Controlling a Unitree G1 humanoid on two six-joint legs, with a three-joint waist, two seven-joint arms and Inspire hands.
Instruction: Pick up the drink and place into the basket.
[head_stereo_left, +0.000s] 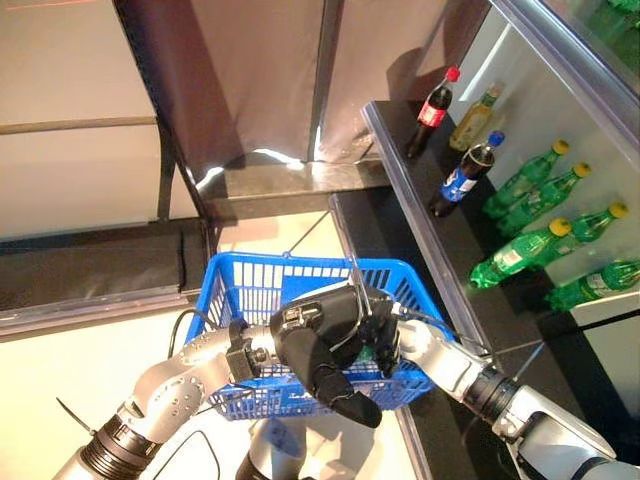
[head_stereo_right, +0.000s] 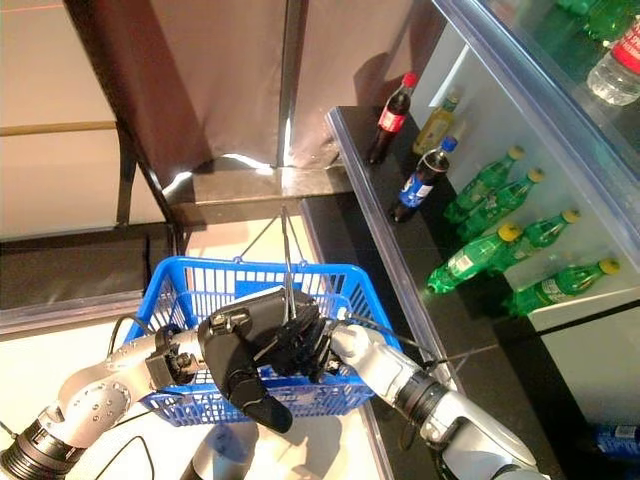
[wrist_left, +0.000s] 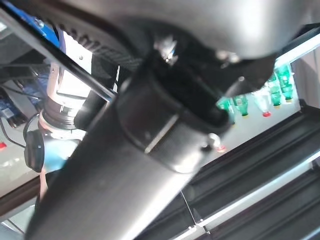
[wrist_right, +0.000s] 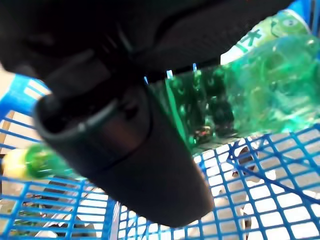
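My left hand (head_stereo_left: 320, 365) hides part of the blue basket (head_stereo_left: 240, 280), lower centre; its grip I can't tell. My right hand (wrist_right: 125, 150) is wrapped round the green bottle (wrist_right: 250, 95), inside the basket.

I can't make out any readable text from here. The cola bottle (head_stereo_left: 432, 110) at the upper right of the left eye view carries a red label, and the dark bottle (head_stereo_left: 463, 175) just below it a blue and white one, but both are too small to read. In the right wrist view, the green bottle (wrist_right: 250, 95) shows pale marks on its label at the upper right, and I can't decipher them.
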